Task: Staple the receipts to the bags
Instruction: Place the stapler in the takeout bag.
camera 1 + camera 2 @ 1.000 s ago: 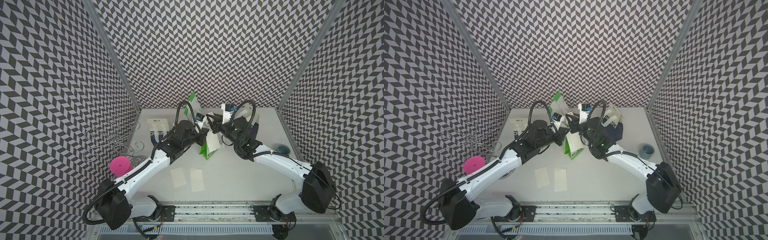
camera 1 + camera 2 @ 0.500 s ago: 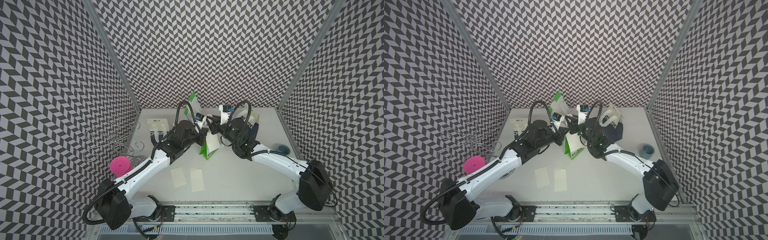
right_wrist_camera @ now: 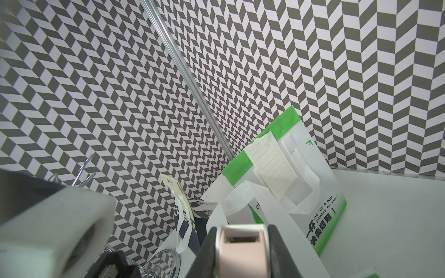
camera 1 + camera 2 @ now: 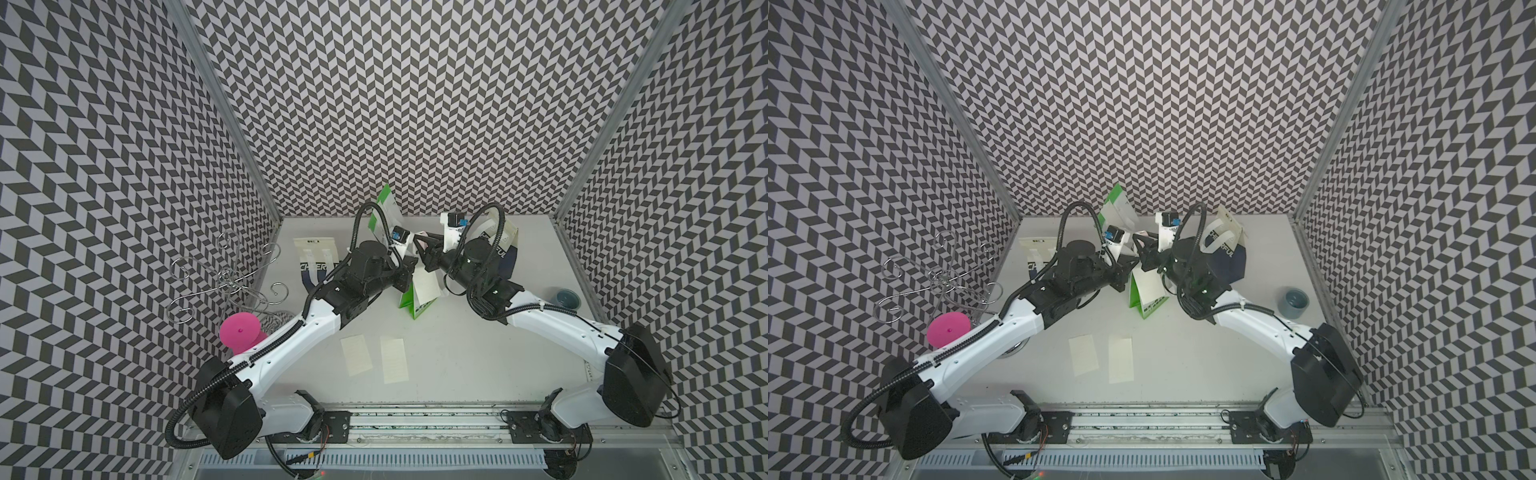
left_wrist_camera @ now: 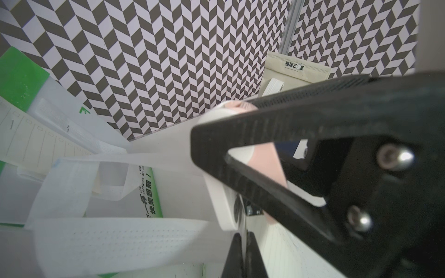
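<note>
The right gripper [image 3: 241,240] is clenched on a white-and-pink stapler [image 5: 218,190], held above the desk [image 4: 478,345] at the top of the centre green-and-white bag [image 4: 415,305]. This bag stands mid-desk with a receipt [image 4: 427,286] against its white face. The left gripper [image 5: 243,250] is fully clenched just beside the stapler. Whether it pinches paper cannot be told.

A second green-and-white bag [image 3: 313,192] stands by the far wall with a lined receipt [image 3: 272,166] on its face. Two more slips lie flat side by side on the near desk: the left receipt [image 4: 356,355] and the right receipt [image 4: 394,359]. The left navy bag [image 4: 311,259] is at the far left, and the right navy bag [image 4: 509,259] is at the far right, beyond the right arm.
</note>
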### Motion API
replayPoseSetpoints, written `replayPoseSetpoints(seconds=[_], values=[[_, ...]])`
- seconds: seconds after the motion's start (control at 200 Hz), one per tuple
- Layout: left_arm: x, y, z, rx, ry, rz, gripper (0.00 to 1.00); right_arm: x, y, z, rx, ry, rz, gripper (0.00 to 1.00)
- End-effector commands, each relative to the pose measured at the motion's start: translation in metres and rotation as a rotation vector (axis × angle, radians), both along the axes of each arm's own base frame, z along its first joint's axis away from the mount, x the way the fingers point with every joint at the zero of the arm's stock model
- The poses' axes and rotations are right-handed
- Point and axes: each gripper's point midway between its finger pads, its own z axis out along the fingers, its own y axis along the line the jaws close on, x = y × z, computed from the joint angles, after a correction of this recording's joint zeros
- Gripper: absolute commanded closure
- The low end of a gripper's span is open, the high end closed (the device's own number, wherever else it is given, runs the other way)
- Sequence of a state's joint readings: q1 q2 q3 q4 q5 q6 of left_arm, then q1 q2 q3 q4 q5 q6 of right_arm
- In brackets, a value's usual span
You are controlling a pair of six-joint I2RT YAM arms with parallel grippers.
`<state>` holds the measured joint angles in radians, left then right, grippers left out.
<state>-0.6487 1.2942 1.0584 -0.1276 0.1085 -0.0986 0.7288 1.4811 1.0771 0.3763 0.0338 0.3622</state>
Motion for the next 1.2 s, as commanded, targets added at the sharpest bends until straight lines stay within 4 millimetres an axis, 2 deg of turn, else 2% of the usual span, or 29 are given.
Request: replayPoseSetpoints(seconds=[0.0, 0.421, 0.616, 0.841, 1.192], values=[[-0.002, -0.001, -0.02, 0.038, 0.051, -0.003, 1.0, -0.006, -0.003, 0.011, 0.012, -0.027, -0.016, 0.95], [-0.004, -0.002, -0.017, 0.023, 0.019, -0.033, 1.0, -0.013, 0.0, -0.024, -0.07, 0.058, -0.058, 0.94], [-0.004, -0.002, -0.017, 0.028, 0.01, -0.034, 1.0, -0.016, -0.006, -0.03, -0.084, 0.089, -0.067, 0.92], [-0.006, -0.004, -0.014, 0.02, -0.001, -0.053, 1.0, -0.022, -0.005, -0.032, -0.096, 0.099, -0.045, 0.86], [-0.013, -0.007, -0.008, 0.005, -0.045, -0.097, 1.0, -0.03, -0.003, -0.061, -0.179, 0.155, -0.039, 0.76]])
